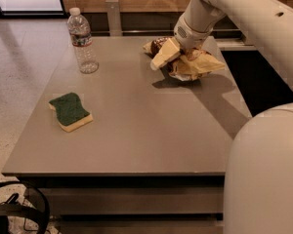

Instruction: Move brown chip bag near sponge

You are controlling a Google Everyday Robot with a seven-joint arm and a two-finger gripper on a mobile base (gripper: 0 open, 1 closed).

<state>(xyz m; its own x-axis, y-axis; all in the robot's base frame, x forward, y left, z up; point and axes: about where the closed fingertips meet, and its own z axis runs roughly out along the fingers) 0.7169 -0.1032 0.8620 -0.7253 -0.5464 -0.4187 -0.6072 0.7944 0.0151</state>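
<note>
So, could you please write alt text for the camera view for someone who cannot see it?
The robot's hand is down at the chip bag on the far right of a grey table. The sponge lies near the left edge, far from the bag; a water bottle stands at the far left.

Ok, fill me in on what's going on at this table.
The robot's arm reaches over the far right of the table, with its gripper down at the left end of the brown chip bag. The sponge lies well apart from the bag, near the front left. A water bottle stands at the far left. The bag is not yet near the sponge.
</note>
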